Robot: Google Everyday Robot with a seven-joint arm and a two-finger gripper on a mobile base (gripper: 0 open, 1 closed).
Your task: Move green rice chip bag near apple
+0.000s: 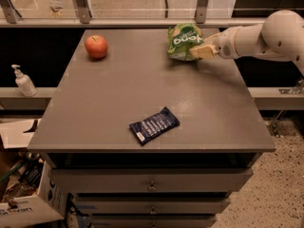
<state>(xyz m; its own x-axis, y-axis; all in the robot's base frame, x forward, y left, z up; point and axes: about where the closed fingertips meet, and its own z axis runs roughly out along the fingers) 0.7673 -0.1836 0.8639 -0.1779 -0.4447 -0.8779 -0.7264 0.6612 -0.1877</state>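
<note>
One apple (96, 46), one wrapper (154, 125), one bag (182, 42) seemingly in one end effector (200, 52)

Cream gripper (202, 52) clamping right edge of green rice chip bag (182, 42), white letters; red-orange apple (96, 46); dark blue wrapper (154, 125)

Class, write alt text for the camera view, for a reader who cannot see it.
From the right, the robot's gripper holds a green bag by its right edge at the far right of a grey table. An apple sits at the far left corner, well apart from the bag, and a dark blue wrapper lies near the front edge.
</note>
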